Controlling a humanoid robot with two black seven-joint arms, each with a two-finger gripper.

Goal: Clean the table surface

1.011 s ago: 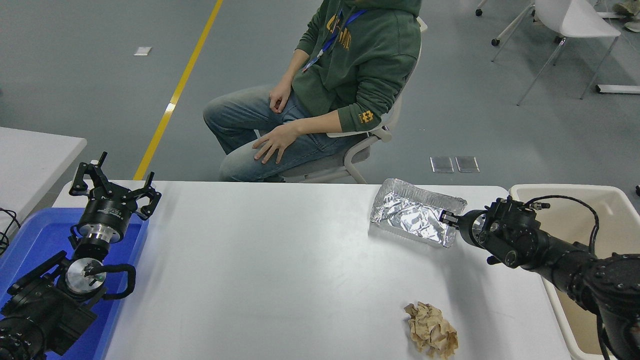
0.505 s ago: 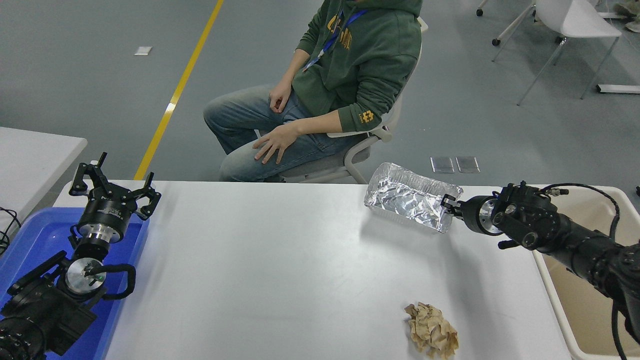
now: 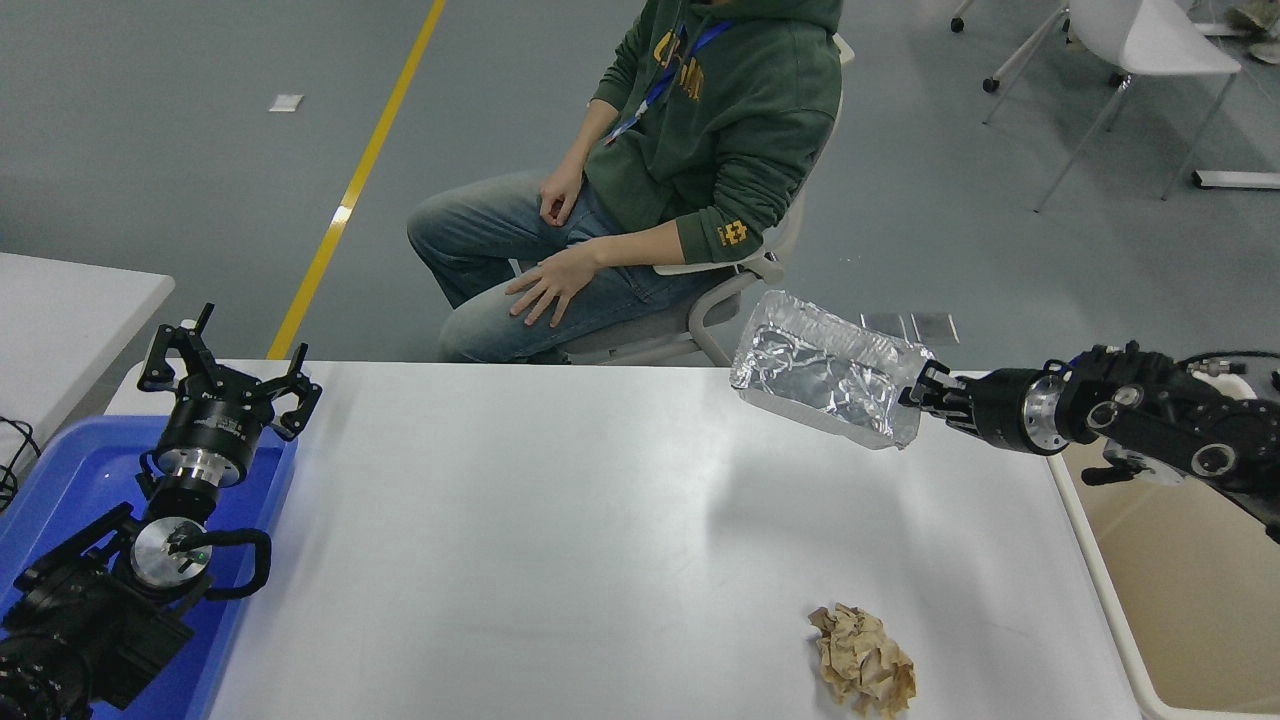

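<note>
The white table surface (image 3: 560, 540) fills the lower middle of the view. A crumpled silver foil tray (image 3: 825, 368) hangs in the air over the table's far right corner, tilted, with my right gripper (image 3: 922, 393) shut on its right rim. A ball of crumpled brown paper (image 3: 863, 672) lies on the table near the front right. My left gripper (image 3: 228, 372) is parked open at the far left, above the blue tray.
A blue plastic tray (image 3: 70, 478) sits at the left under the left arm. A beige bin (image 3: 1180, 580) stands beside the table's right edge. A person in a green hoodie (image 3: 720, 120) sits on a chair just past the far edge.
My right gripper has lifted the foil tray off the table and carried it up and slightly right, towards the bin. The left arm and the brown paper have not moved.
</note>
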